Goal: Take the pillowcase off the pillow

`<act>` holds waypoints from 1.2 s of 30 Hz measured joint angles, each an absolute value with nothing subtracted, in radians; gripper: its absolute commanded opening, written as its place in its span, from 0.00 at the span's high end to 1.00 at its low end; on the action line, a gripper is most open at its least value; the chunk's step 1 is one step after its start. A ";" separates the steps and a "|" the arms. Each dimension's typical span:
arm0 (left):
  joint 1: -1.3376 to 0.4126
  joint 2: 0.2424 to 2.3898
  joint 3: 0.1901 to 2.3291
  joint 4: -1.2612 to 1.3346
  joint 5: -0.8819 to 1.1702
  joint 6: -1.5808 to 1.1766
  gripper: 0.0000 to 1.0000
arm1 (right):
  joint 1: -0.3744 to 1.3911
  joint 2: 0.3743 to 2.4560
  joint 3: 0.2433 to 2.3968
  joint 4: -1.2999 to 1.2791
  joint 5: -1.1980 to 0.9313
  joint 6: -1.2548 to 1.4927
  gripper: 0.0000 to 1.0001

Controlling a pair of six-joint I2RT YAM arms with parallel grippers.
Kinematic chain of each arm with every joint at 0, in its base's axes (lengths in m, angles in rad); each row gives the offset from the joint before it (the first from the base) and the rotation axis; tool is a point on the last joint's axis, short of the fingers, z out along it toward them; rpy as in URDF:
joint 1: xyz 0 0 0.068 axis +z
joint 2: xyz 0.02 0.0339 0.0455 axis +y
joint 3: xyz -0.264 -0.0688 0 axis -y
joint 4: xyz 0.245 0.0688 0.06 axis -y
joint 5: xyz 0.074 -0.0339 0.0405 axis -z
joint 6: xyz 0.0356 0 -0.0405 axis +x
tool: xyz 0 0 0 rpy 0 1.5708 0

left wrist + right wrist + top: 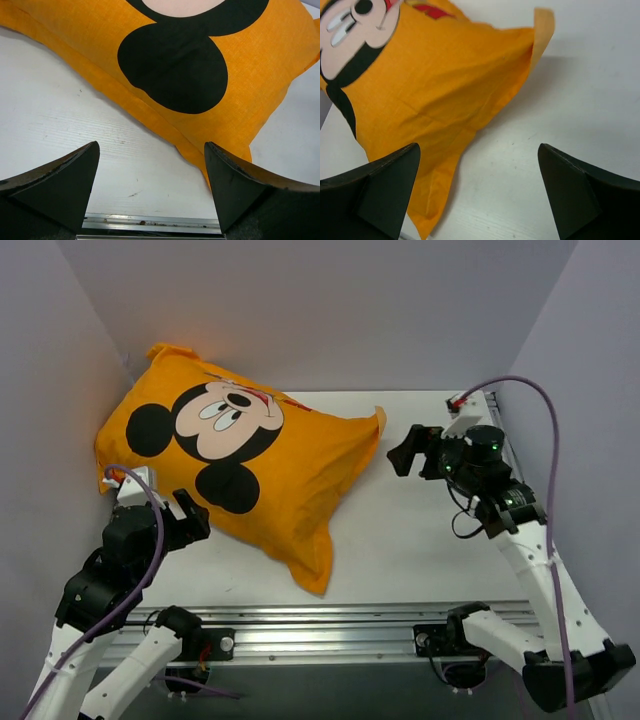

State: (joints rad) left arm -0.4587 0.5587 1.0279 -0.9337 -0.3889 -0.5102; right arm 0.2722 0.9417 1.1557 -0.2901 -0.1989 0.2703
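The orange-yellow pillowcase (290, 465) with the Mickey Mouse face up lies plump on the left half of the white table, its corners pointing right and toward the near edge. The white pillow is hidden inside it. My left gripper (192, 520) is open and empty at the cover's near left edge; in the left wrist view the cover's hem (165, 130) lies just ahead of the fingers. My right gripper (405, 452) is open and empty, just right of the cover's right corner (378, 422). The right wrist view shows that corner (542, 30) and the near flap (427, 200).
Grey walls close in the table on the left, back and right. A metal rail (330, 625) runs along the near edge, also showing in the left wrist view (150, 222). Bare white tabletop (430, 540) spreads right of the cover.
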 measured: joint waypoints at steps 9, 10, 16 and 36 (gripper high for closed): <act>-0.459 0.689 1.028 -0.920 -0.423 -0.598 0.06 | 0.463 1.306 1.035 -0.104 -0.311 0.312 0.00; -0.459 0.713 1.026 -0.907 -0.429 -0.602 0.06 | 0.488 1.342 1.063 -0.096 -0.314 0.305 0.00; -0.456 0.909 0.994 -0.773 -0.469 -0.615 0.06 | 0.552 1.562 1.269 0.014 -0.305 0.280 0.00; -0.293 1.071 1.019 -0.603 -0.305 -0.532 0.06 | 0.628 1.530 1.095 0.109 -0.122 0.344 1.00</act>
